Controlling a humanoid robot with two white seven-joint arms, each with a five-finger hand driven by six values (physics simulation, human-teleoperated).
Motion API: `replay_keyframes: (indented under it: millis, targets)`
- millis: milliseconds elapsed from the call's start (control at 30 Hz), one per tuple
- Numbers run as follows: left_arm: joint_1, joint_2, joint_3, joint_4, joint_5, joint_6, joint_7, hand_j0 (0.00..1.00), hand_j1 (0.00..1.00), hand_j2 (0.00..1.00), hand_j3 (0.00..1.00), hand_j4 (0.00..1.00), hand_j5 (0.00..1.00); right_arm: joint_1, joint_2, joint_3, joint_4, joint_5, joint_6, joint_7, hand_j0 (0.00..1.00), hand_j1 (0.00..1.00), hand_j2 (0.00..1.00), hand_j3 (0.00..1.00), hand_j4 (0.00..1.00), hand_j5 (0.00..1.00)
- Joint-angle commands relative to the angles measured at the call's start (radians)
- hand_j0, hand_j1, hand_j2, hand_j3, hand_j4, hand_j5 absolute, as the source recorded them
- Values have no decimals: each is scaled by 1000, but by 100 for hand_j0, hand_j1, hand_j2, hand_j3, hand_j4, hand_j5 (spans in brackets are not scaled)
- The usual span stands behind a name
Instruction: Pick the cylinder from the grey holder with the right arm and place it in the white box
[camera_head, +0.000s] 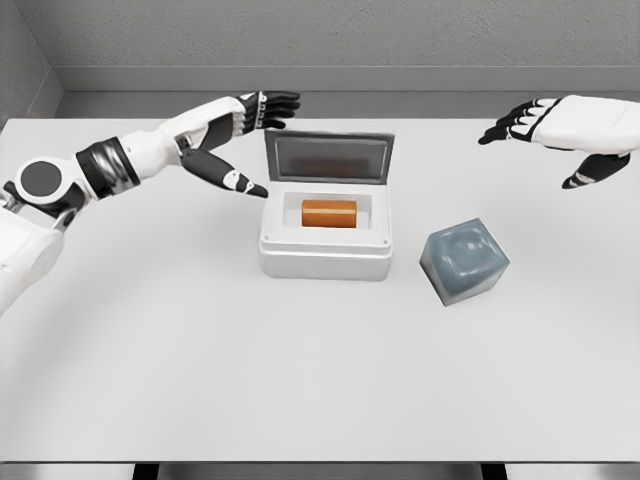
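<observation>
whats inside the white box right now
An orange cylinder lies on its side in the recess of the white box, whose lid stands open behind it. The cylinder's underside and the recess floor beneath it are hidden.

Readable text: none on any surface.
White box (324, 255): plain, no label or number.
Orange cylinder (329, 213): unmarked.
Grey holder (463, 261): no sign.
Table (200, 380): blank.

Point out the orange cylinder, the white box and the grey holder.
orange cylinder (329, 213), head view, middle of its side.
white box (323, 262), head view, front wall.
grey holder (463, 261), head view, top face.
</observation>
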Motion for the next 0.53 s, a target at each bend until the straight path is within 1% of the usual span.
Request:
replay_keyframes:
  millis: [0, 200, 267, 300, 367, 400, 433, 467, 500]
  targets:
    - [0, 5, 1, -20, 11, -1, -1, 100, 100, 100, 100, 100, 100, 0, -1, -1, 0, -5, 3, 0, 100, 100, 100, 100, 100, 100]
    - [9, 11, 1, -20, 13, 1, -1, 100, 100, 100, 100, 100, 100, 2, -1, -1, 0, -3, 3, 0, 100, 100, 100, 100, 100, 100]
    - [15, 43, 1, -16, 21, 2, -1, 100, 100, 100, 100, 100, 100, 6, -3, -2, 0, -3, 3, 0, 100, 100, 100, 100, 100, 100]
    - [21, 77, 1, -15, 18, 13, -1, 100, 100, 100, 100, 100, 100, 6, -3, -2, 0, -3, 3, 0, 100, 100, 100, 100, 100, 100]
    - [21, 87, 1, 51, -1, 12, -1, 100, 100, 100, 100, 100, 100, 6, -3, -2, 0, -3, 3, 0, 100, 100, 100, 100, 100, 100]
    - [21, 98, 1, 62, -13, 8, -1, 100, 100, 100, 100, 100, 100, 6, -3, -2, 0, -3, 3, 0, 100, 100, 100, 100, 100, 100]
    - [21, 104, 2, 72, -47, -7, -1, 100, 100, 100, 100, 100, 100, 8, -3, -2, 0, -3, 3, 0, 100, 100, 100, 100, 100, 100]
    - [21, 104, 2, 89, -62, -12, -1, 100, 100, 100, 100, 100, 100, 9, -3, -1, 0, -3, 3, 0, 100, 100, 100, 100, 100, 100]
    - [21, 104, 2, 97, -62, -13, -1, 100, 100, 100, 100, 100, 100, 9, -3, -2, 0, -3, 3, 0, 100, 100, 100, 100, 100, 100]
